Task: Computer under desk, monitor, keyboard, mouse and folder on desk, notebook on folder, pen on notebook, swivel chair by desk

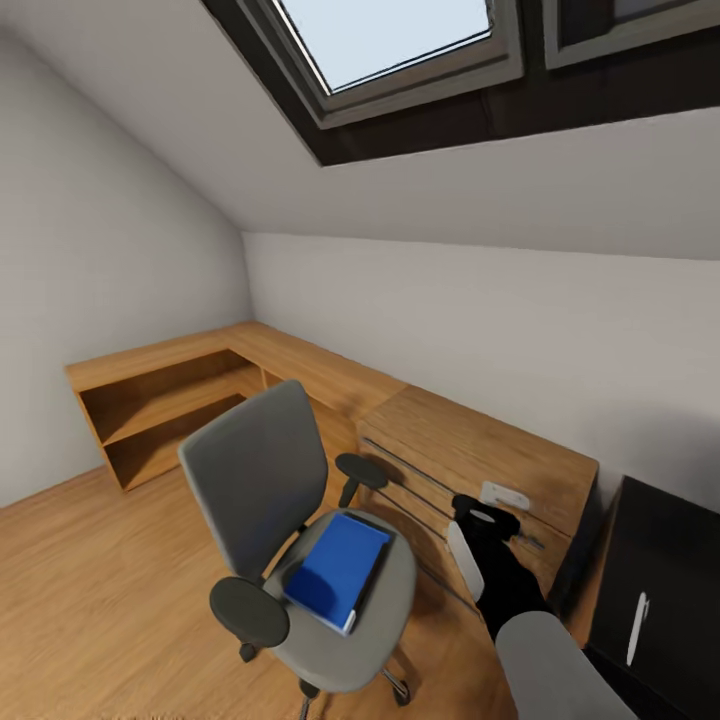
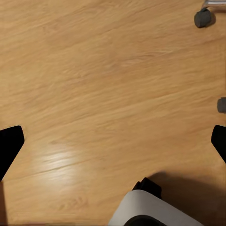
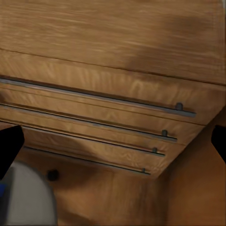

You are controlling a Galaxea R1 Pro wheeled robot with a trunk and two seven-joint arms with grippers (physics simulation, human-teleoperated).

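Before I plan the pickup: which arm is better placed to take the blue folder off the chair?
Probably the right. Its pincer hangs open beside the swivel chair, near the folder on the seat. The left pincer, also open, faces bare floor by the chair's castors, below seat level.

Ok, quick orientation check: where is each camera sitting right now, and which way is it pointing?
Head view: high on the robot, facing forward and down at the swivel chair with the folder on its seat; the right tool and its arm reach in at lower right.
Left wrist view: on the left arm, facing down at the floor; the left tool is open.
Right wrist view: on the right arm, facing the oak drawer unit; tool open.
Shared: head and right wrist both see that unit; left wrist catches a chair castor.
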